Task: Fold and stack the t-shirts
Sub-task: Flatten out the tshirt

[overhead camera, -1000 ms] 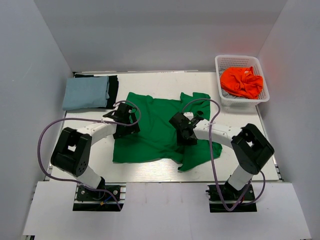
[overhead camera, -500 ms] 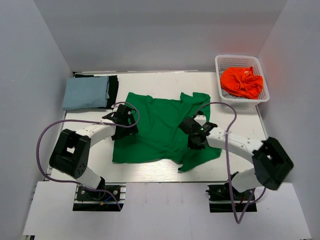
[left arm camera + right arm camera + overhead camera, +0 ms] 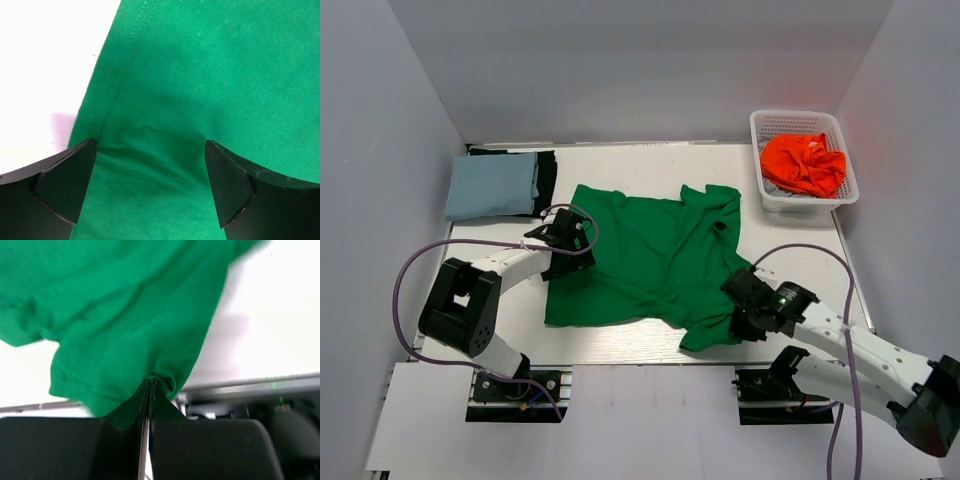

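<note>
The bright green t-shirt (image 3: 650, 260) lies spread in the middle of the table. My left gripper (image 3: 578, 248) rests on its left side, near the hem. In the left wrist view the left gripper (image 3: 150, 145) stands open, its fingers wide apart, with slightly wrinkled green cloth (image 3: 200, 75) between them. My right gripper (image 3: 735, 298) is at the shirt's near right corner. In the right wrist view the right gripper (image 3: 151, 382) is shut on a pinched fold of the green t-shirt (image 3: 125, 315). A folded pale blue t-shirt (image 3: 492, 185) lies on a black one (image 3: 547, 180) at the far left.
A white mesh basket (image 3: 800, 116) at the far right holds a crumpled orange t-shirt (image 3: 803, 165). White walls enclose the table (image 3: 650, 160) on three sides. The right gripper is close to the table's near edge (image 3: 250, 385).
The right gripper has shut on the green shirt and drawn its right part toward the near right corner, flattening that side. The left arm has stayed put.
</note>
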Controlling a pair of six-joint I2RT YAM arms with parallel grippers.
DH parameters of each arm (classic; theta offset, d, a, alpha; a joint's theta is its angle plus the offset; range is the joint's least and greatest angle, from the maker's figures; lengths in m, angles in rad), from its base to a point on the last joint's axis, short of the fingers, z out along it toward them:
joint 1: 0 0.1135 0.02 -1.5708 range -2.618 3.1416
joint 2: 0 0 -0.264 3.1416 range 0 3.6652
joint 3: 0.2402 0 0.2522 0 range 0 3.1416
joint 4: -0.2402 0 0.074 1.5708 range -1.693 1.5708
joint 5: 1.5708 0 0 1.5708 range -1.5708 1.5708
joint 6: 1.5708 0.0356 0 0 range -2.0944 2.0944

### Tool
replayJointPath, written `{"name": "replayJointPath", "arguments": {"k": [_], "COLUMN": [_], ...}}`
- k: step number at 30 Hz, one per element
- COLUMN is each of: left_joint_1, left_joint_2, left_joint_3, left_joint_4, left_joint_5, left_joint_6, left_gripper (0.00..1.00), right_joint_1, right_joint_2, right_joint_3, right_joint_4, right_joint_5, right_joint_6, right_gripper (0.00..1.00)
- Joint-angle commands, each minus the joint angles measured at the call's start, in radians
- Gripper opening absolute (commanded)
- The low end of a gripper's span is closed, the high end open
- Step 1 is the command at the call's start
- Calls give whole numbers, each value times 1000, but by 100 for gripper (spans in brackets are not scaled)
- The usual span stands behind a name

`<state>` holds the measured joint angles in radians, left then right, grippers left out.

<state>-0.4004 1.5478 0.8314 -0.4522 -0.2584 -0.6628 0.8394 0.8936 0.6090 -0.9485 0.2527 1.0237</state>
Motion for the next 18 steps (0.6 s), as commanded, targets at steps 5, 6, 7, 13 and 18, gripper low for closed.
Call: {"name": "replayJointPath", "arguments": {"k": [5,6,7,13,18], "left_joint_1": [6,6,6,6,6], "left_joint_2": [-12,-12,-3,-3,8], "left_joint_3": [-2,8,8,17,41], "left_joint_4": [-28,-28,-28,-48,-48], "left_joint_5": [-73,-62,-62,-88,-67], "left_joint_6": [-27,-27,-27,-27,-27], "left_gripper": [100,100,100,100,100], "right_joint_1": [13,18,15,12,12], "right_joint_2": [-52,-48,-39,-91,-55], "right_joint_3": [49,60,84,170,170], "right_joint_4": [-165,-186,-215,-323,-153], "right_joint_5": [-8,3,31,189,224], "right_joint_6": [119,122,128,205,6], "right_gripper": [14,20,27,55,90]}}
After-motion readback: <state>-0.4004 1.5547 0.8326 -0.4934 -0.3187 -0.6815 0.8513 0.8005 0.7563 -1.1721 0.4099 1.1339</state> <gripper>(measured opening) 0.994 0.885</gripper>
